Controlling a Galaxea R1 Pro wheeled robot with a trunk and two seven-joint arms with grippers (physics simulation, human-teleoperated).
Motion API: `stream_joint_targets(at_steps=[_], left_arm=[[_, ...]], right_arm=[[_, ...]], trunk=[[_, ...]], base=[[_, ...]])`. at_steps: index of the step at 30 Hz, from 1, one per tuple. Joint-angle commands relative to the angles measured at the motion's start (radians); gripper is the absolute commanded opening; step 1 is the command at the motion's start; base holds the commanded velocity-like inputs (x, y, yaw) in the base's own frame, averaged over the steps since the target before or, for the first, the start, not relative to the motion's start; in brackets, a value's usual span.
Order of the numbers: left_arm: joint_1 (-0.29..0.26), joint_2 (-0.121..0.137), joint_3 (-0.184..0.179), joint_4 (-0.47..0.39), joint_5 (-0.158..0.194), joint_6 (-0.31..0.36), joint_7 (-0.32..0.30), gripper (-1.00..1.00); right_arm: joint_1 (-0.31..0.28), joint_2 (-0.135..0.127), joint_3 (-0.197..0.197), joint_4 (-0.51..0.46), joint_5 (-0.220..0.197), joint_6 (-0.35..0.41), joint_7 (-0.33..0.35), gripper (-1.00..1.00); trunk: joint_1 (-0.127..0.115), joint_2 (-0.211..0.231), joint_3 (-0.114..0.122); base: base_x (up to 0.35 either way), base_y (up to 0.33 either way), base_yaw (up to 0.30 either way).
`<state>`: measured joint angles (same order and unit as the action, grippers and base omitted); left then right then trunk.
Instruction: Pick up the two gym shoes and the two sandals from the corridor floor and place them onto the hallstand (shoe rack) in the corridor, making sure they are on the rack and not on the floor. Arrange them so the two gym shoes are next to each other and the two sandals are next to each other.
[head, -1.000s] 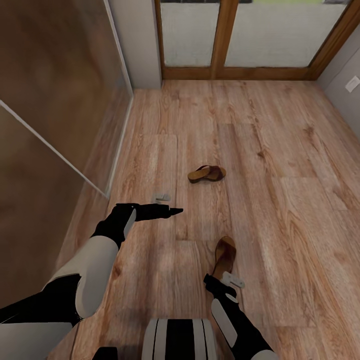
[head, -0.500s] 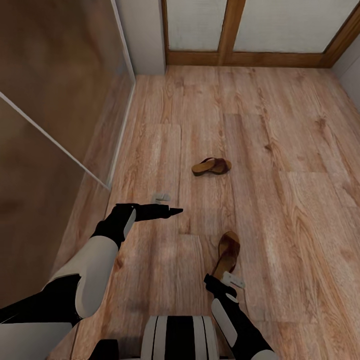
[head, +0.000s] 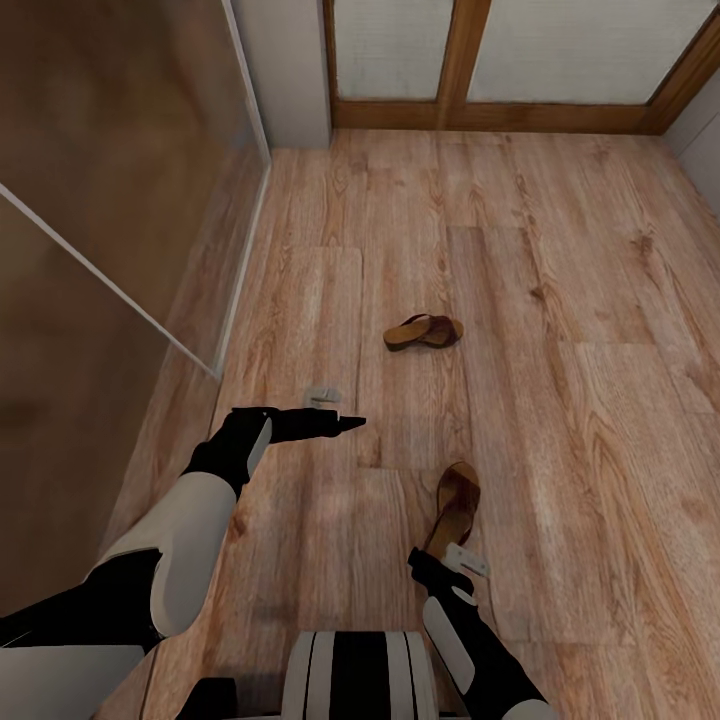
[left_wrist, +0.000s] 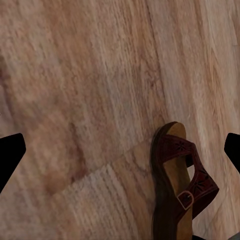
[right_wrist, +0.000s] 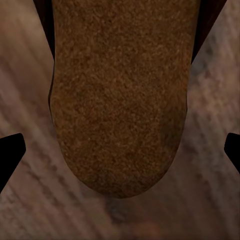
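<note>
Camera's finished tilting down and everything's sitting still now, so the right hand (head: 447, 558), spread open and empty, is hovering right over the near sandal (head: 456, 506) on the floor (head: 600, 420), other sandal (head: 423, 332) at 12 o'clock.

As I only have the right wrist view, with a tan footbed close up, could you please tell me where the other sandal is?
Observer: The other sandal lies on the wood floor farther ahead, toward the doors.
Operator: Thank you. Where is the left gripper?
Observer: The left gripper hangs open over bare floor, to the left of the near sandal, holding nothing.
Operator: Is my right gripper lined up?
Observer: From the head view, the right gripper is at the near sandal's closest end, roughly in line with its length.
</note>
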<state>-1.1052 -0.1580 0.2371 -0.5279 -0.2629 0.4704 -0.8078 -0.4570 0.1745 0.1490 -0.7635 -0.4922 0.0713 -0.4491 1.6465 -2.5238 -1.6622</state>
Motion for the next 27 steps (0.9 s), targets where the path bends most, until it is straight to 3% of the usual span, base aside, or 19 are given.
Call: stream_joint_targets(at_steps=[1,27], left_arm=[[0.000,-0.001,0.008,-0.001,-0.007,0.008,-0.007,1.00],[-0.002,-0.001,0.007,-0.001,-0.007,0.006,-0.007,1.00]], right_arm=[[0.000,0.000,0.001,-0.002,-0.002,0.005,-0.006,1.00],[0.000,0.000,0.000,-0.005,-0.003,0.005,-0.006,1.00]], trunk=[[0.000,0.000,-0.001],[0.000,0.000,-0.005]], base=[[0.000,0.000,0.000],[0.012,0.000,0.000]])
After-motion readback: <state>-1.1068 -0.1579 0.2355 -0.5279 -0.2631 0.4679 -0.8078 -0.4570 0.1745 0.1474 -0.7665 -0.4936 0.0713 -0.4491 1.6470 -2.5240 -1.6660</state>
